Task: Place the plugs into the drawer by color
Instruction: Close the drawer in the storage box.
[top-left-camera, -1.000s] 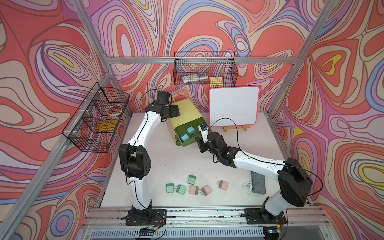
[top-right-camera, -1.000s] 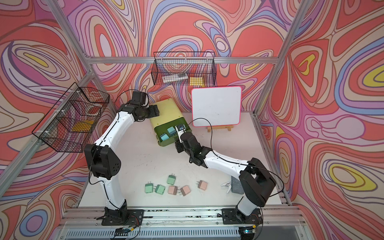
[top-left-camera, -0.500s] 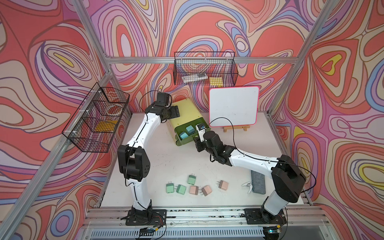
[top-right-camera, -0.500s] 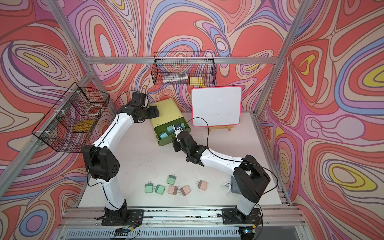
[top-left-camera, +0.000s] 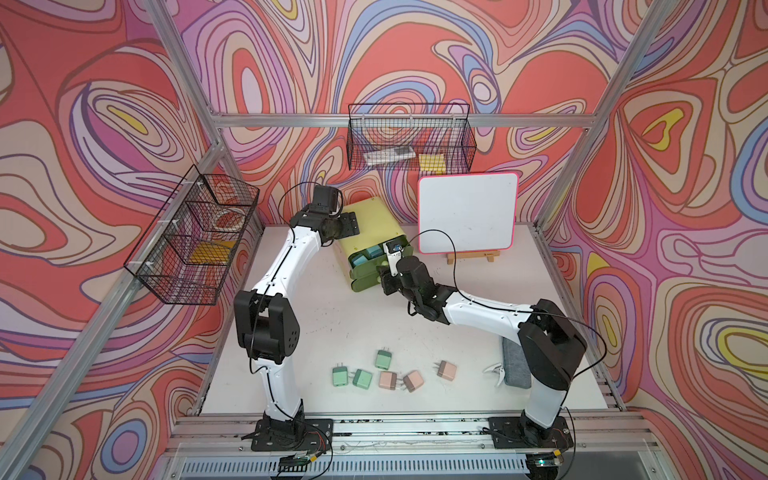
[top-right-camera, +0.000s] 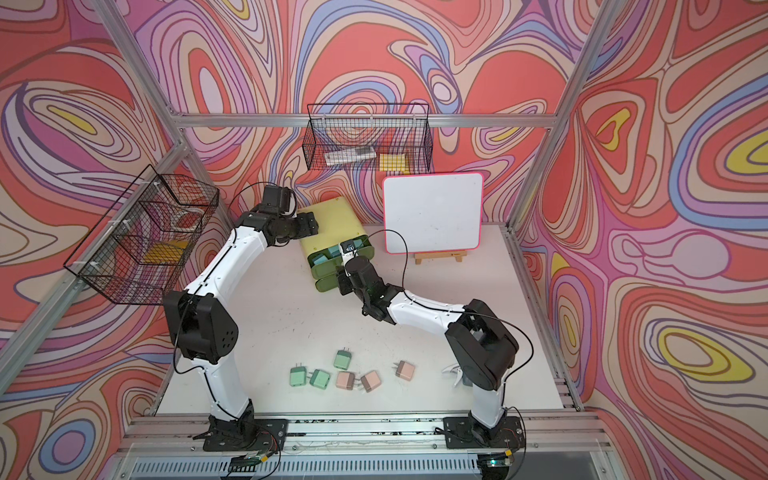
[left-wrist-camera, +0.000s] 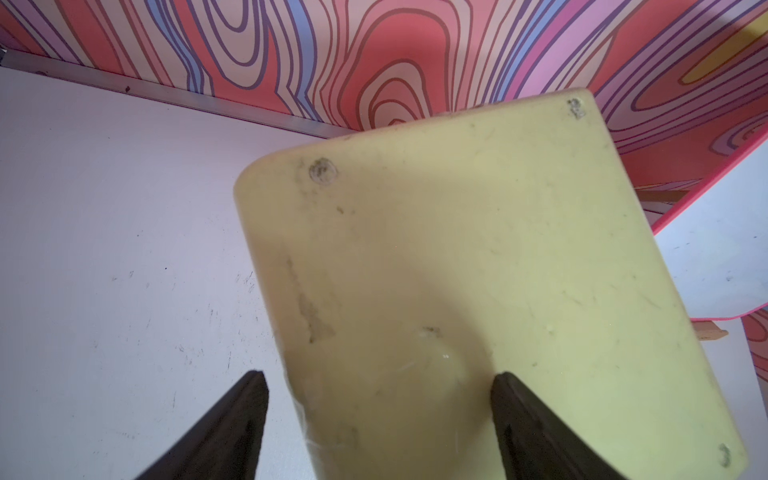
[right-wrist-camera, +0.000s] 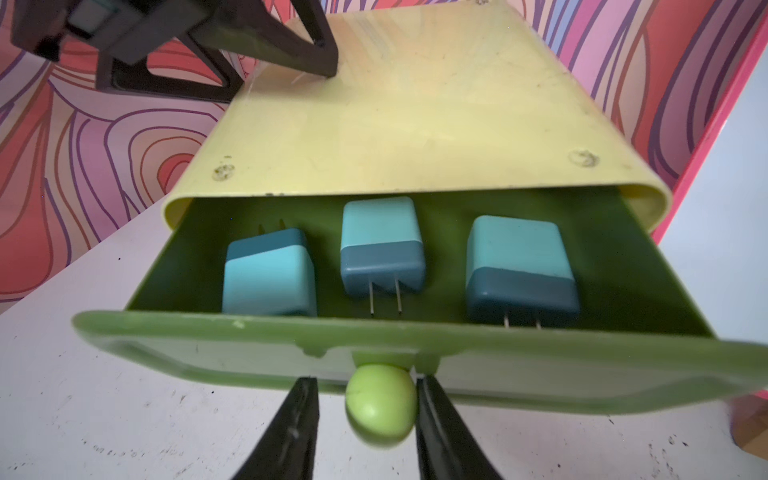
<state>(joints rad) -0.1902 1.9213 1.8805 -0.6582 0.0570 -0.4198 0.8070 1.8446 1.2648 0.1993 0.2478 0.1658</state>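
White tabletop (top-left-camera: 353, 324), lime-yellow plastic chest (top-left-camera: 371, 218): three teal-blue cube plugs (right-wrist-camera: 381, 220) lie in its open olive drawer (right-wrist-camera: 208, 332) — right gripper (right-wrist-camera: 366, 386) spread around the pale round knob (right-wrist-camera: 380, 405), left gripper (left-wrist-camera: 379, 374) spread astride its back corner — a skewed push could jam it.

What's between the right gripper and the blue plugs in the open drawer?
The open drawer's olive front panel and its pale green knob, straddled by the right gripper. The blue plugs lie behind that panel. The right wrist view shows this.
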